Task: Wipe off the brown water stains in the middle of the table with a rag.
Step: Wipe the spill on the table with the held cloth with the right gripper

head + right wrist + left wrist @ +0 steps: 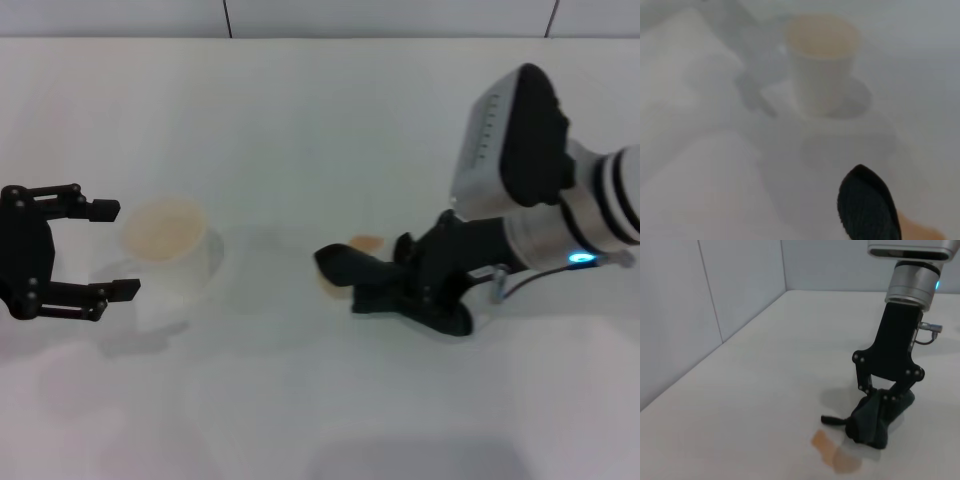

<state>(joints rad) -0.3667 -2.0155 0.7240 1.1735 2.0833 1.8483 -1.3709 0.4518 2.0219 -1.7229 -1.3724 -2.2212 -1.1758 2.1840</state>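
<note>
The dark rag [345, 265] is pinched in my right gripper [398, 282], which presses it down on the white table [300, 120] near the middle. The pale orange-brown water stains [366, 243] lie right beside the rag, touching its far edge. In the left wrist view the right gripper [881, 396] is shut on the bunched rag [875, 422], with the stains [834, 453] on the table just beside it. The right wrist view shows a dark fold of the rag [867, 205]. My left gripper [112, 250] is open and empty at the far left.
A white cup with a tan inside [166, 240] stands upright between the left gripper and the stains; it also shows in the right wrist view [822, 60]. A grey panelled wall [715, 300] runs along the table's far edge.
</note>
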